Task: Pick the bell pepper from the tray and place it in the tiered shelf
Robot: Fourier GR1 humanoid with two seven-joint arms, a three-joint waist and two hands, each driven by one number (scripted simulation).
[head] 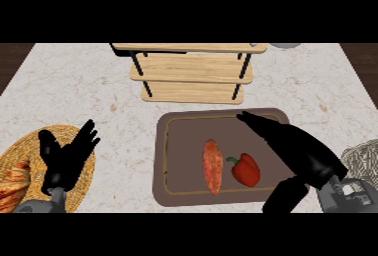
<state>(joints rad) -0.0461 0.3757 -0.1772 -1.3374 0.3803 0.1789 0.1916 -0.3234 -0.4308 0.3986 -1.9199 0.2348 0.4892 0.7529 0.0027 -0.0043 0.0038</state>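
Head view: at the far left, a woven basket [22, 155] lies under the left hand [65, 156], which rests open with fingers spread and pointing up, holding nothing. To that hand's right sits the brown tray [166, 165]. On it an elongated orange-red vegetable [212, 166] lies lengthwise, and just beside it, further right, is the red bell pepper [246, 170]. The right hand [295, 147] hangs over the tray's right side, fingers straight and close together, the pepper just left of its palm, ungrasped. Beyond its fingertips stands the wooden tiered shelf [193, 70]. A pale woven object [362, 155] shows right of the hand.
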